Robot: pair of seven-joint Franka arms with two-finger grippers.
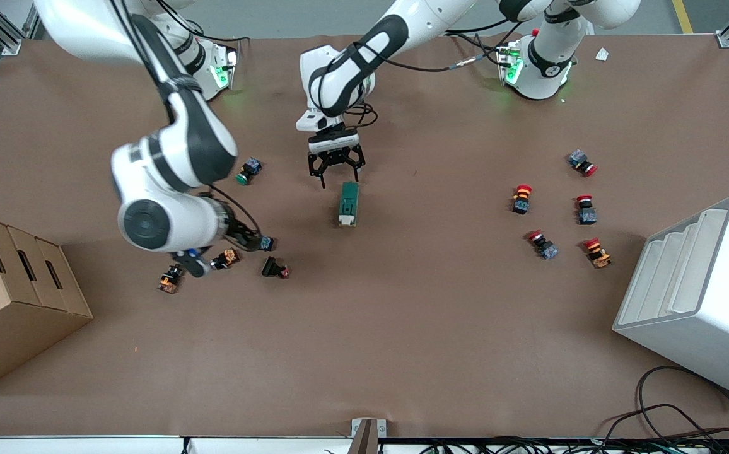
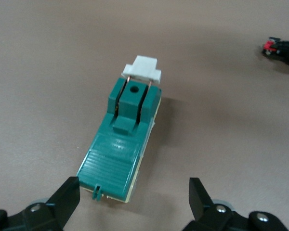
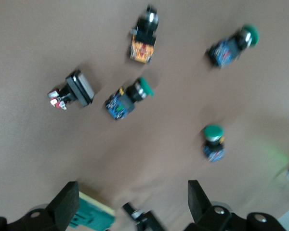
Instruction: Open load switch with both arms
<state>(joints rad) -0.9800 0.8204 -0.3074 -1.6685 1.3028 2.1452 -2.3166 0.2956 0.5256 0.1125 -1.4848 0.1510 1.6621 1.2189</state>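
The load switch (image 1: pixel 348 203) lies flat near the middle of the table, a dark green oblong (image 2: pixel 121 153). Its white toggle (image 2: pixel 142 69) is at the end nearer the front camera. My left gripper (image 1: pixel 334 165) hangs over the switch's other end. It is open, and its fingers (image 2: pixel 67 195) stand wide on either side of that end without touching it. My right gripper (image 3: pixel 134 202) is also open and holds nothing. It is high over a group of push buttons toward the right arm's end, mostly hidden under its own wrist (image 1: pixel 169 221) in the front view.
Several push buttons (image 1: pixel 275 268) lie around the right gripper, three green-capped (image 1: pixel 248 171). Several red-capped buttons (image 1: pixel 522 197) lie toward the left arm's end, next to a white rack (image 1: pixel 699 284). A cardboard box (image 1: pixel 11 296) stands at the right arm's end.
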